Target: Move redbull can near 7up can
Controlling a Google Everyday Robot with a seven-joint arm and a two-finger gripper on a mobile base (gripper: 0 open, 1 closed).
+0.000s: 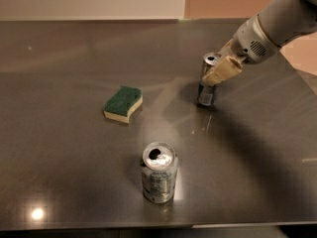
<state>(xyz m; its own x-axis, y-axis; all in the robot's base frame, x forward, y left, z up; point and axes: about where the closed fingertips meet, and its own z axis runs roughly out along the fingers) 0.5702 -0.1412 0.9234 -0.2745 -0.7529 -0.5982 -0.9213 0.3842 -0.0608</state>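
The redbull can point(206, 90) is slim and silver with dark markings and stands upright at the right of the dark table. My gripper point(219, 68) comes down from the upper right and sits at the can's upper part, covering part of its right side. The 7up can point(158, 175) is wider and silver with greenish-grey print and an open top. It stands upright near the table's front edge, well apart from the redbull can and to its lower left.
A green and yellow sponge point(123, 103) lies left of the redbull can, about mid-table. The table point(64, 157) ends at its front edge just below the 7up can, and its right edge runs under my arm point(277, 26).
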